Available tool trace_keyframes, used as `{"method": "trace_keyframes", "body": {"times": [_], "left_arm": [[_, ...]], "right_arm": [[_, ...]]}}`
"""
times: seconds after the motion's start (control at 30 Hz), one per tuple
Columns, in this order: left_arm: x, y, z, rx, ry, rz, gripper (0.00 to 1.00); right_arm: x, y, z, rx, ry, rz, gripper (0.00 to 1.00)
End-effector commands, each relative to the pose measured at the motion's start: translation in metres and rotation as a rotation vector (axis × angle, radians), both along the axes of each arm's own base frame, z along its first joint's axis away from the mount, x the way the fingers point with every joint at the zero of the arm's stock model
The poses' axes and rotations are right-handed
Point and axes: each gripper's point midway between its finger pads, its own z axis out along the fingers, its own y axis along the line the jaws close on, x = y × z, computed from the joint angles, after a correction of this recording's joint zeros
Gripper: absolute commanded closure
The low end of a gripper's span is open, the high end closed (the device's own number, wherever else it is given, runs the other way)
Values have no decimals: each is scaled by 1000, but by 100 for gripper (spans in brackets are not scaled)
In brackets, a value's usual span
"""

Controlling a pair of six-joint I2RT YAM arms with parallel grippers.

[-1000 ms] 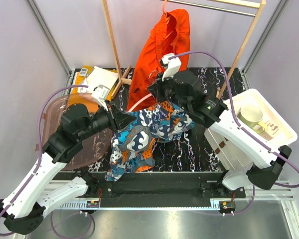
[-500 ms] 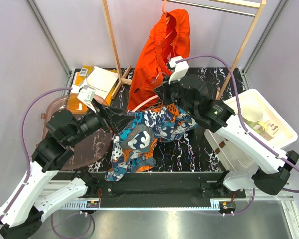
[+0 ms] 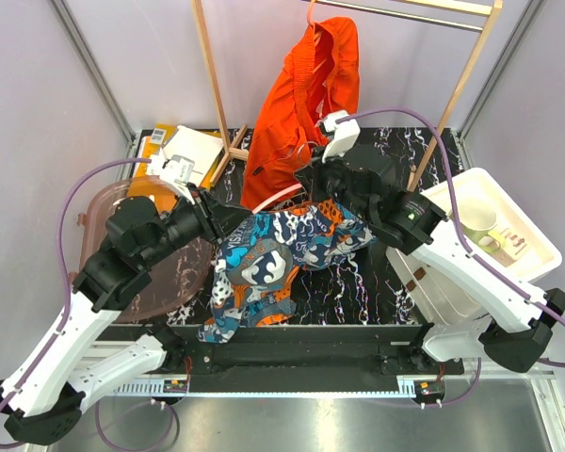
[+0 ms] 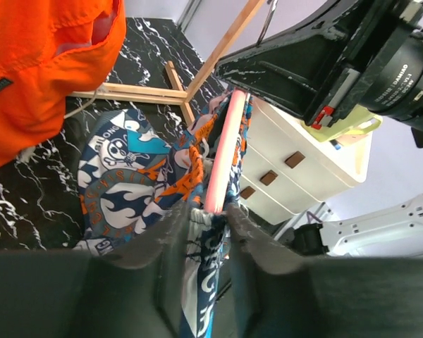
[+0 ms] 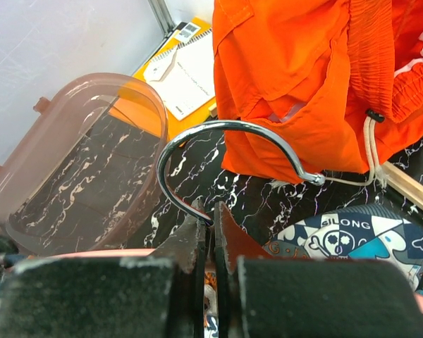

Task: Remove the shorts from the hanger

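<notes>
Left pincer (image 4: 208,211) and right pincer (image 5: 213,215) clamped, arms angled inward.

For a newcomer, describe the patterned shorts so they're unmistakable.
Find the wooden rack at the back of the table, where plain orange shorts hang. In front, the patterned shorts drape over a pink hanger. Only they carry blue, white and orange skull prints.

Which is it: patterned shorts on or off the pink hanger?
On. The patterned shorts drape over the pink hanger bar, seen from the left wrist.
</notes>
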Motion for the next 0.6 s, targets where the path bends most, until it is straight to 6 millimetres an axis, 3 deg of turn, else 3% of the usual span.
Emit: {"method": "trace_keyframes", "body": {"times": [0.0, 0.03, 0.2, 0.3, 0.4, 0.5, 0.57], "left_arm": [[0, 1, 31, -44, -81, 4, 96], [0, 2, 32, -45, -83, 10, 100], [-2, 15, 29, -42, -100, 57, 100], [-4, 33, 29, -46, -113, 129, 100], [-11, 63, 30, -71, -137, 246, 100], [-15, 87, 22, -89, -140, 343, 100], [-16, 93, 13, -100, -128, 367, 100]], "right_arm": [[-3, -8, 30, 86, -53, -24, 100], [-1, -12, 29, 85, -53, -47, 100], [11, -36, 26, 87, -37, -205, 100], [16, -53, 26, 100, -37, -305, 100], [19, -69, 28, 125, -35, -384, 100], [24, -88, 29, 181, -7, -444, 100], [31, -103, 29, 240, 31, -473, 100]]}}
